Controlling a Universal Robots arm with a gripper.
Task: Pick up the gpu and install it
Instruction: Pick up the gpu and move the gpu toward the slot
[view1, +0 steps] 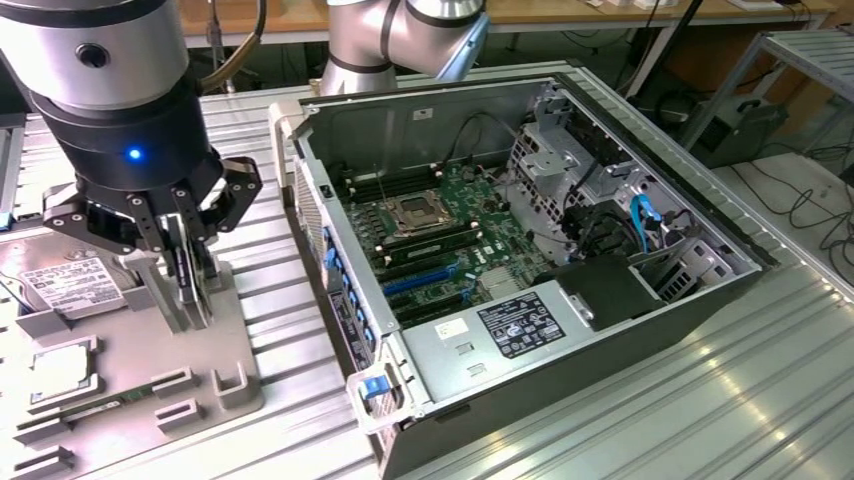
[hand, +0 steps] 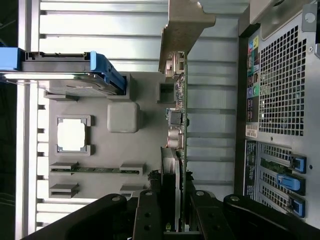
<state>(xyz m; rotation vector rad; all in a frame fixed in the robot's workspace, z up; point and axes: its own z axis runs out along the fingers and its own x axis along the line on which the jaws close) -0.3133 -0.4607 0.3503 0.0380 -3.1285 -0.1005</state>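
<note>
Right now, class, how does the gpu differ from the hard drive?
The gpu stands on edge; the hard drive does too. The gpu is a thin card held in the claw; the hard drive is boxy, white-labelled and untouched. Only the hard drive rests on the grey tray outside the computer case.

tool (hand: 174, 182) | closed on gpu (hand: 179, 112) | grey tray (hand: 145, 145) beneath
</note>
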